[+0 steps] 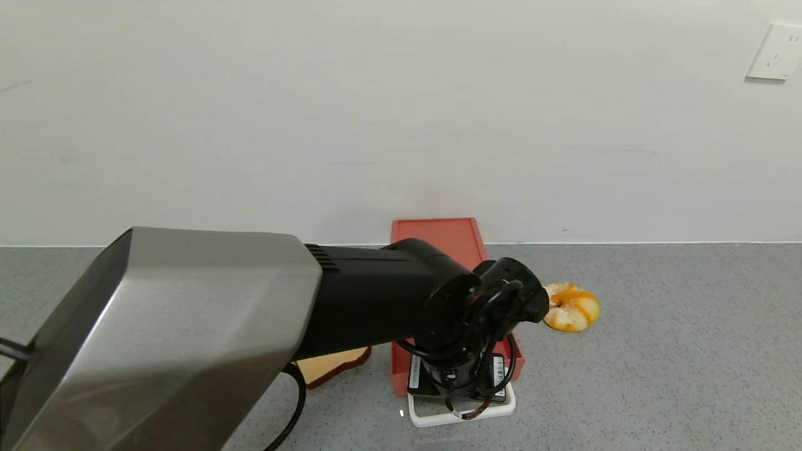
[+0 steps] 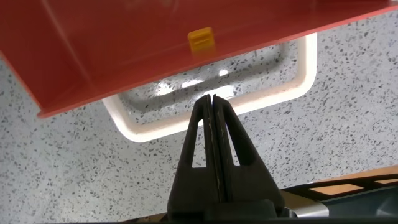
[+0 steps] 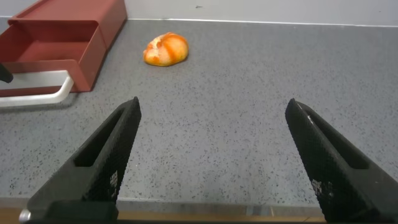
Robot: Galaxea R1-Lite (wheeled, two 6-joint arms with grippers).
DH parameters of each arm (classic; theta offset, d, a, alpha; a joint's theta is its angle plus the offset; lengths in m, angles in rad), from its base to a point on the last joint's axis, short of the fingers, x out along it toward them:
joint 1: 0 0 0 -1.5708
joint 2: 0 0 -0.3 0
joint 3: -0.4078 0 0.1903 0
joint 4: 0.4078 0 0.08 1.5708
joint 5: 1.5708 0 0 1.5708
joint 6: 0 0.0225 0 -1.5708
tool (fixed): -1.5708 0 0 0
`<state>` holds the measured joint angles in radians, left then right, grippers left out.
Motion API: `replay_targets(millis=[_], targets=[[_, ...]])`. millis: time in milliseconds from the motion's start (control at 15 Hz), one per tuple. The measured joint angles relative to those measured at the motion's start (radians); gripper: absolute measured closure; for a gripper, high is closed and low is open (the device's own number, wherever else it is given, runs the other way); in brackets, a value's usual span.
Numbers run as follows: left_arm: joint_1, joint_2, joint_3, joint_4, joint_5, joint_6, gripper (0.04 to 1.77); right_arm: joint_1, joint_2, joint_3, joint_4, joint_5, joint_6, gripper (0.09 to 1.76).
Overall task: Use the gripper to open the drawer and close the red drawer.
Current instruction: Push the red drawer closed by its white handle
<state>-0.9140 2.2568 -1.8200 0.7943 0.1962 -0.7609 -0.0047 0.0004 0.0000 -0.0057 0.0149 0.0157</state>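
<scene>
The salmon-red drawer (image 1: 438, 237) lies against the wall, and its shallow tray (image 1: 398, 369) is slid out toward me. The tray also shows in the right wrist view (image 3: 46, 50). Its white loop handle (image 1: 463, 414) juts out above the grey counter. My left gripper (image 2: 211, 96) hangs over the tray's front, fingers pressed shut together. The tips lie over the handle's front bar (image 2: 267, 99) and point into the loop, with nothing between them. In the head view my left wrist (image 1: 463, 351) hides the tray's front. My right gripper (image 3: 213, 104) is open and empty, over bare counter to the right.
An orange glazed bun (image 1: 571, 305) lies just right of the drawer and also shows in the right wrist view (image 3: 165, 49). A tan bread slice (image 1: 332, 363) lies left of the tray, partly under my left arm. A wall socket (image 1: 775, 51) sits at the upper right.
</scene>
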Motion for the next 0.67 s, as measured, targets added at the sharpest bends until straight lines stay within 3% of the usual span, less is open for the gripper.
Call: replay_targets(millis=[267, 667], targets=[[0.004, -0.003, 0.004, 0.008, 0.069, -0.026, 1.70, 0.000, 0.000, 0.000, 0.000, 0.000, 0.000, 0.14], [0.027, 0.001, 0.005, 0.064, 0.121, -0.044, 1.70, 0.000, 0.000, 0.000, 0.000, 0.000, 0.000, 0.14]])
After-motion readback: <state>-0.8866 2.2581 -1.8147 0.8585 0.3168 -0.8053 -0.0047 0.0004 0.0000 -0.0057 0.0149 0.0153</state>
